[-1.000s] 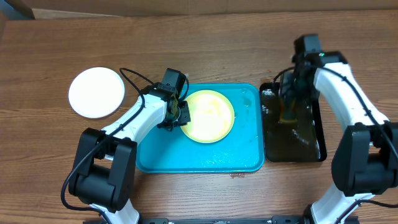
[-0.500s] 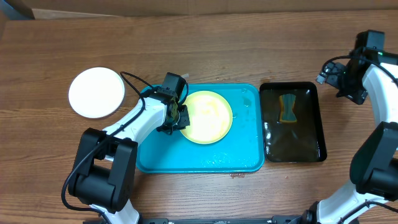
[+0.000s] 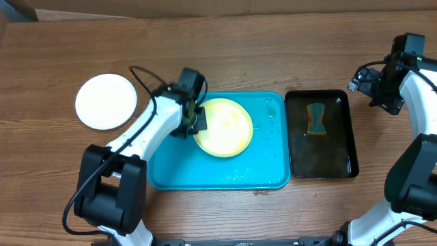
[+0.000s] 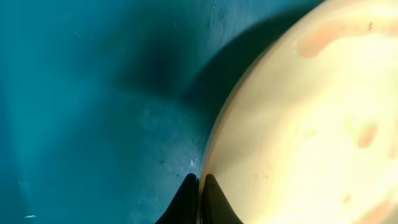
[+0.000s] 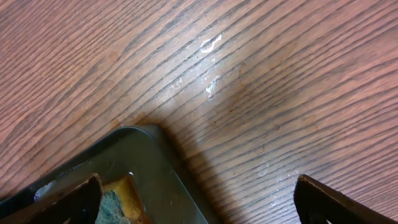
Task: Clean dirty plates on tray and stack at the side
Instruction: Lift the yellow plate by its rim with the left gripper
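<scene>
A pale yellow-green plate point(image 3: 224, 128) lies in the turquoise tray point(image 3: 266, 160), toward its upper left. My left gripper point(image 3: 194, 121) is shut on the plate's left rim. In the left wrist view the dark fingertips point(image 4: 200, 199) pinch the edge of the plate point(image 4: 311, 124), which carries orange smears, above the tray floor point(image 4: 93, 93). A white plate point(image 3: 106, 101) rests on the table left of the tray. My right gripper point(image 3: 381, 90) hangs open over bare wood, right of the black tray, with nothing between its fingers point(image 5: 68, 202).
A narrow black tray point(image 3: 338, 154) holding liquid and a yellow-and-green sponge point(image 3: 315, 118) stands right of the turquoise tray. Its corner point(image 5: 146, 168) and the sponge point(image 5: 118, 202) show in the right wrist view. Water drops lie on the wooden table point(image 5: 211, 81).
My left gripper has shut on the yellow-green plate's rim and the plate has shifted slightly left. The right arm left the sponge in the black tray, swung right and opened.
</scene>
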`<state>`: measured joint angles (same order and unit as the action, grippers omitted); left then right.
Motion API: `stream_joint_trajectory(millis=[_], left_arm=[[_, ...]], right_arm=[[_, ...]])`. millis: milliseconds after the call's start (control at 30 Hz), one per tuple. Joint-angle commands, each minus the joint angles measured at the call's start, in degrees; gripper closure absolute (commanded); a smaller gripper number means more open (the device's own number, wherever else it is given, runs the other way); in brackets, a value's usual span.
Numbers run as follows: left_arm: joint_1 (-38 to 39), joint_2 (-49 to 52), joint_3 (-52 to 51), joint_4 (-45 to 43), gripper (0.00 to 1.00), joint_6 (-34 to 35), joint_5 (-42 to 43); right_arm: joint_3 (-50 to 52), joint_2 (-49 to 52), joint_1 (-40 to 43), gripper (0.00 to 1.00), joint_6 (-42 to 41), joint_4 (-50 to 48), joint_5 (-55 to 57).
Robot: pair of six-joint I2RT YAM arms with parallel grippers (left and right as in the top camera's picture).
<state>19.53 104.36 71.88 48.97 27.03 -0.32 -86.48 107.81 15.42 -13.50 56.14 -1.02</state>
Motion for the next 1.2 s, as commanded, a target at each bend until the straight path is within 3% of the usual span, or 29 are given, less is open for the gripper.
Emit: stream_joint_trajectory(millis=[0, 500, 967, 1167], left_arm=[[0.37, -0.66, 7.67, 3.26, 0.96, -3.02, -6.60], [1.11, -0.66, 18.12, 4.15, 0.96, -4.83, -5.03], [16.06, -0.66, 19.10, -6.91, 0.96, -6.86, -5.07], [24.70, -0.66, 19.10, -13.07, 0.96, -8.59, -13.20]], right_arm=[[-0.92, -0.22, 0.09, 0.00, -0.46, -0.35, -0.15], [-0.92, -0.22, 0.20, 0.00, -0.46, -2.99, -2.08], [-0.92, -0.22, 12.37, 0.00, -3.26, -6.47, -2.10], [-0.92, -0.22, 14.95, 0.00, -3.26, -6.56, -2.10]])
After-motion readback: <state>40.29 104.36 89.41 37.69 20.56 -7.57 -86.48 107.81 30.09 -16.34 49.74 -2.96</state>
